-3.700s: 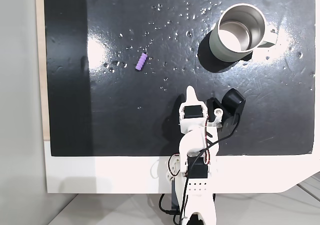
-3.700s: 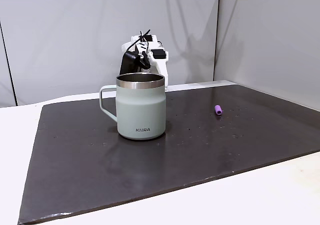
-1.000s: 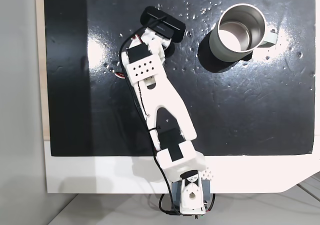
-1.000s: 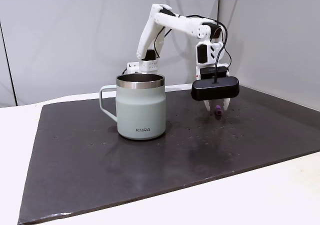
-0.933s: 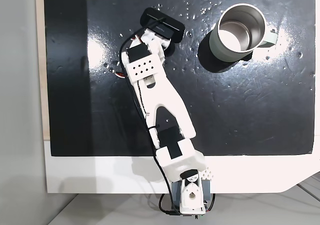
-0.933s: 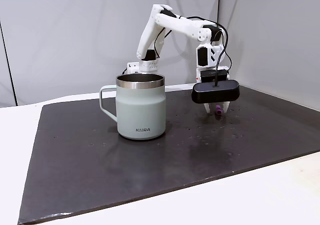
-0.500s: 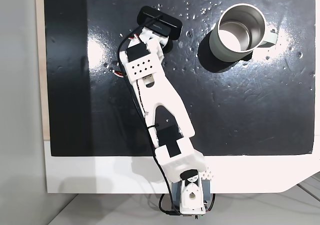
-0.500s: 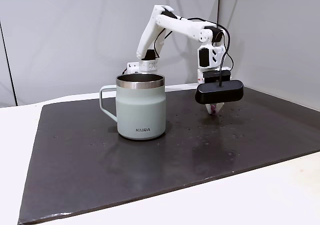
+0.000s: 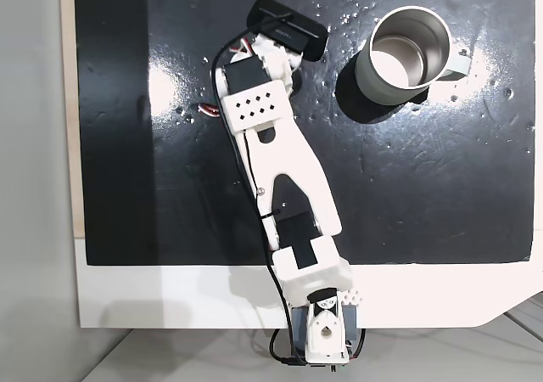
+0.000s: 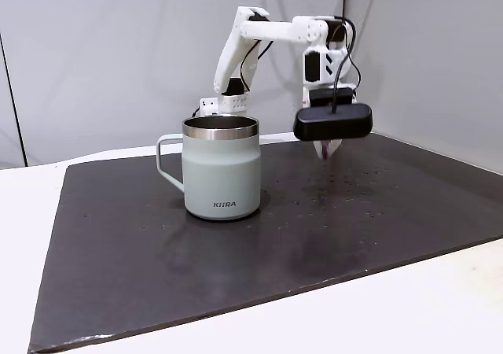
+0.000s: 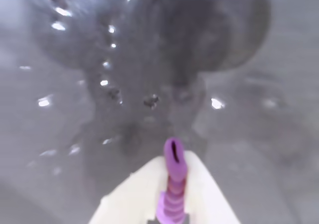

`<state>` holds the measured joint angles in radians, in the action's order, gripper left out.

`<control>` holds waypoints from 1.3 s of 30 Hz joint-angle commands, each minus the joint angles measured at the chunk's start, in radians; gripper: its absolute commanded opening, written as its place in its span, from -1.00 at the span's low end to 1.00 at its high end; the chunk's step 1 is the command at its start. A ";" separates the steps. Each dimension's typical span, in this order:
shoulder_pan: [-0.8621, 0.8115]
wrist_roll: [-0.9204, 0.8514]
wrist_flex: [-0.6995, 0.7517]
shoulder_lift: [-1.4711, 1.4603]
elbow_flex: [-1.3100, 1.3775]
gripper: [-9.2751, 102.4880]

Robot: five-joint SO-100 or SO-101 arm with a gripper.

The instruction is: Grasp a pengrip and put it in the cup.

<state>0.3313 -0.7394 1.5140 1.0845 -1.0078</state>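
Gripper [image 11: 172,184] clenched on pengrip [image 11: 172,184], lower centre of wrist view, raised (likely to clear rim) toward cup [image 9: 405,51], upper right.

cup [image 9: 410,53]: on the mat [image 9: 441,195], at 1 o'clock in the top-down fixed view
gripper [image 10: 327,151]: above the mat, at 3 o'clock from the cup in the side fixed view, well apart
pengrip [image 11: 173,184]: between the 2 fingers [image 11: 204,194], pointing to 12 o'clock in the wrist view
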 commanded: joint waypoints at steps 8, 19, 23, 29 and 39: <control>-0.255 0.005 0.313 0.190 0.380 -0.83; -0.541 -0.084 0.288 0.290 0.459 -0.83; -0.560 -0.092 0.276 0.229 0.522 -0.83; -0.595 -0.097 0.258 0.020 0.776 -0.83; -0.586 -0.103 0.314 -0.173 1.008 -0.83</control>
<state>-0.2500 -0.8330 1.8116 0.8989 -0.0614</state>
